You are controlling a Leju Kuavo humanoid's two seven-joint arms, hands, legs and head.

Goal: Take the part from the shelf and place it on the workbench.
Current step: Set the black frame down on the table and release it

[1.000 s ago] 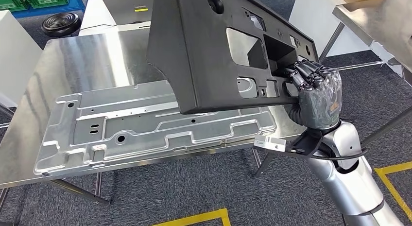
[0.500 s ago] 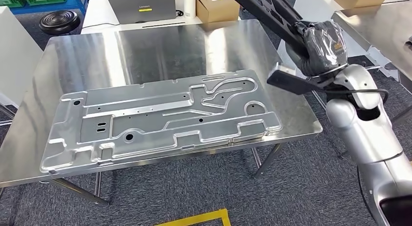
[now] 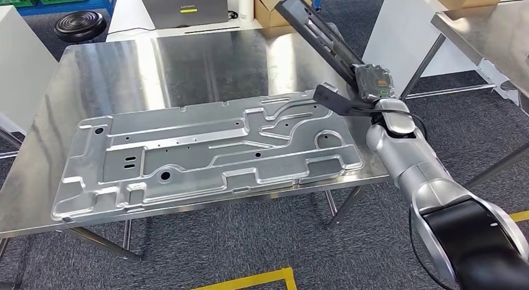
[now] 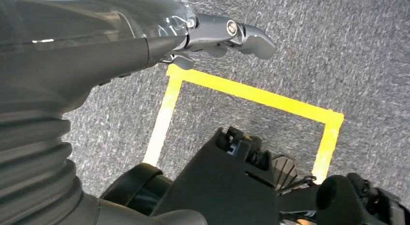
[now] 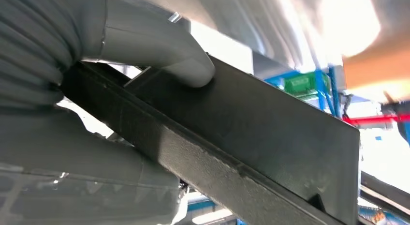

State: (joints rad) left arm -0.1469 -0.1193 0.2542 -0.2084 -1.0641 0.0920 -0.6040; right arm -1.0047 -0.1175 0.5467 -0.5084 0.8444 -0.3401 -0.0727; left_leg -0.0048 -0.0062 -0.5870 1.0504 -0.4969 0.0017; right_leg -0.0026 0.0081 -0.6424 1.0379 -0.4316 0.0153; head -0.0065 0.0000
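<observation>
Right hand (image 3: 373, 84): closed around the black part (image 3: 315, 29), thumb (image 5: 186, 70) pressed on its flat face; part held tilted above the bench's (image 3: 187, 59) far right edge. Left hand (image 4: 212, 36): fingers loosely extended over carpet, holding nothing. Stamped metal panel (image 3: 206, 153) lies flat on bench. Grey box (image 3: 183, 6) beyond (yellow label, unreadable).

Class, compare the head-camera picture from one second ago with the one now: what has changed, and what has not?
The right hand, gripping the black part throughout, has swung it from broad-face-on above the metal panel to edge-on beyond the table's far right corner. The view shifted slightly. The panel lies as before on the table; nothing was released.
</observation>
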